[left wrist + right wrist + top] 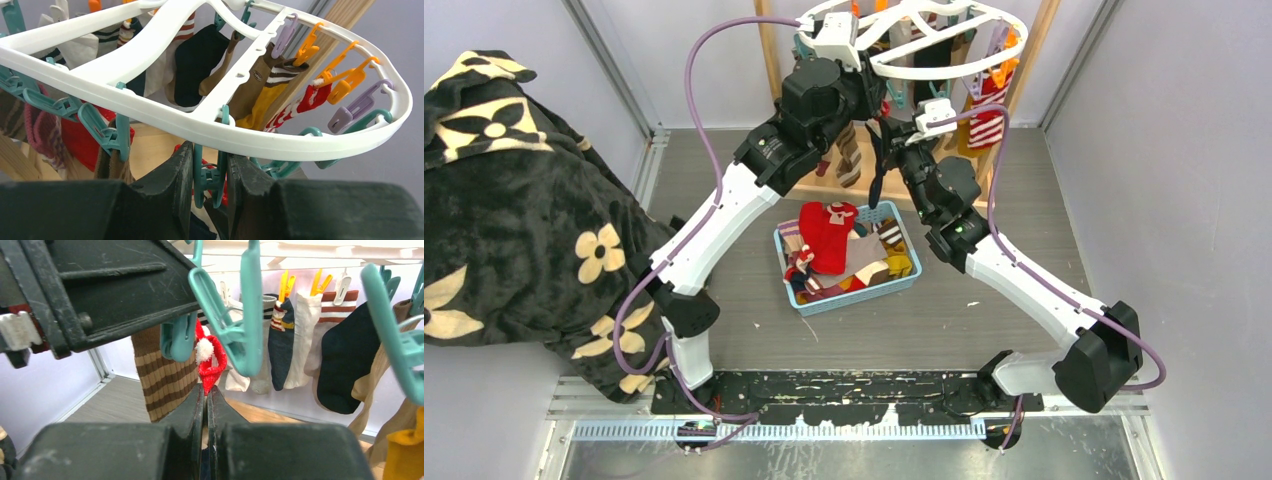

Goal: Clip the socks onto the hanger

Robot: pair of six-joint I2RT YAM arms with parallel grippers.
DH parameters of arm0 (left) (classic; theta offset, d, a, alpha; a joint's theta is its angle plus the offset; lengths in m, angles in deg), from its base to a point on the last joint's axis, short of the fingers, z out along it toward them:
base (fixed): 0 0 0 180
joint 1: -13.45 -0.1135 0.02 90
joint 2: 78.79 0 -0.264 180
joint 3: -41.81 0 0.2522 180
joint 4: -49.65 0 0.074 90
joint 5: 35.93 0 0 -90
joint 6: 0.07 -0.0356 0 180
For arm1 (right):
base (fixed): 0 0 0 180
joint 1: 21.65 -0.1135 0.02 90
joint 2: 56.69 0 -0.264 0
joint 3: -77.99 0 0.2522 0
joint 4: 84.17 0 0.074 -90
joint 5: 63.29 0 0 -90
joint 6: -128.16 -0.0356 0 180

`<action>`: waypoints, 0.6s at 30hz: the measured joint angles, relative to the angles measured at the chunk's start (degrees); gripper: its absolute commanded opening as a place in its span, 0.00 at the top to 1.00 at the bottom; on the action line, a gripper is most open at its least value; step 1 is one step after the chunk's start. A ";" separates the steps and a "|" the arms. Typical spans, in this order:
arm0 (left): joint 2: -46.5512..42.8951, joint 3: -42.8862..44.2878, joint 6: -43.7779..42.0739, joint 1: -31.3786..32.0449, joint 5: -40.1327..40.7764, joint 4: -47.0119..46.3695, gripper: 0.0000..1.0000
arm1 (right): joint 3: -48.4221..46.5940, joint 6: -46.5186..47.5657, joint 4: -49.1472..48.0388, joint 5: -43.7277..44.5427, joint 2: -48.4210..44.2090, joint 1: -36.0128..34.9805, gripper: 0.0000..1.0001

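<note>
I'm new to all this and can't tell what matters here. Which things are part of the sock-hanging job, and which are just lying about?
Part of the job: white clip hanger; teal clip in the left claw; navy sock with a red top in the right claw; loose socks in the blue basket.
Just lying about: black floral blanket; wooden stand.

Hanger (300, 142): white plastic oval ring, crossbars inside, raised beyond basket.
Rim carries dangling teal clips (102, 132), orange clips (350, 82) and lilac clips (352, 107).
One near-rim teal clip (207, 180) squeezed between fingers of left gripper (210, 165).

Hung socks: navy sock (345, 360), brown-and-tan striped sock (165, 377), red-and-white striped sock (300, 105), yellow sock (257, 117), some white ones.

Navy sock with red top and white pompom (210, 365): upright, just below a teal clip. Pinched near its top end in right gripper (206, 400).

Loose socks (854, 255): mixed-colour heap in blue basket (864, 293).
</note>
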State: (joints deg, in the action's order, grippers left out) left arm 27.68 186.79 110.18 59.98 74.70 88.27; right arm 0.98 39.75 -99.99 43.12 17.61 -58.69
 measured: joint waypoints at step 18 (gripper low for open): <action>0.24 -0.02 -0.94 0.35 0.96 -0.70 0.92 | -1.18 -1.31 0.02 -2.29 0.33 -1.42 0.99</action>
State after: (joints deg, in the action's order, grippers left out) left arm 27.92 186.77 109.24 60.33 75.66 87.57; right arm -0.20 38.44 -99.97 40.82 17.94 -60.11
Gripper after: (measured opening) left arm 0.263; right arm 0.095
